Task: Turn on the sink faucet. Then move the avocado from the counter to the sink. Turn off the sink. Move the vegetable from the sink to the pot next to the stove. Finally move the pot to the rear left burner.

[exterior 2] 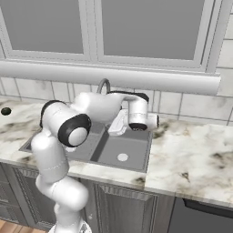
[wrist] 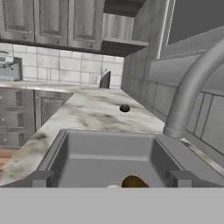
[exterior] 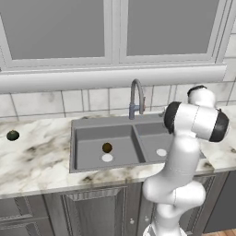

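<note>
I see my hand wide open and empty by the faucet, with the avocado still on the counter left of the sink.

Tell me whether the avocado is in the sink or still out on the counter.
Still out on the counter. The avocado lies on the counter, to the left of the sink.

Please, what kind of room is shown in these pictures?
Most likely a rendered kitchen: a double-basin sink with a gooseneck faucet is set into a marble counter, with cabinet doors below and a tiled wall behind.
</note>
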### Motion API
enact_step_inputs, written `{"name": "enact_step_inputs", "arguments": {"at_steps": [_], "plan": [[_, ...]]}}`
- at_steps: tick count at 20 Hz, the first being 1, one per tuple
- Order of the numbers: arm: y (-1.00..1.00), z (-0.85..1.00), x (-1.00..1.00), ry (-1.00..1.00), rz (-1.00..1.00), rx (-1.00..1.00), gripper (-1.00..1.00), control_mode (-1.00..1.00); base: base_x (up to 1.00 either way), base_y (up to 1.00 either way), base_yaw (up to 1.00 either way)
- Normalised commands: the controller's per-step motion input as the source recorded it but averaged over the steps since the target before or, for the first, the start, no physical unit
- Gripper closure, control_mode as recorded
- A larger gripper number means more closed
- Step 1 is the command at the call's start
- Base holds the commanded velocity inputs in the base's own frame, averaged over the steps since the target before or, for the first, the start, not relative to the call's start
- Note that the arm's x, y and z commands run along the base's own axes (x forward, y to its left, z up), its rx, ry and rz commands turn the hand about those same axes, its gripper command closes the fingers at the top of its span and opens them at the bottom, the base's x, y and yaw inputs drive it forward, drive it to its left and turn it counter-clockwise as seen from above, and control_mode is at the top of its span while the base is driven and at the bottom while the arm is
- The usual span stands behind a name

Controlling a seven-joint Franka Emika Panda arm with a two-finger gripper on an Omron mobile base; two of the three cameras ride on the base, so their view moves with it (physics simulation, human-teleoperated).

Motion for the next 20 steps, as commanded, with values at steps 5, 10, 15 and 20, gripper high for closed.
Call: {"name": "enact_step_inputs", "arguments": {"at_steps": [5,10,15,20], "plan": [[0.4,0.48,-0.61,0.0,-0.04,-0.11,-1.0,-1.0,0.0,0.0,0.0],[0.4,0.46,-0.65,0.01,-0.07,-0.1,-1.0,-1.0,0.0,0.0,0.0],[0.54,0.3,-0.51,0.11,-0.13,-0.14,-1.0,-1.0,0.0,0.0,0.0],[0.78,0.19,-0.18,0.21,-0.19,-0.17,-1.0,-1.0,0.0,0.0,0.0]]}}
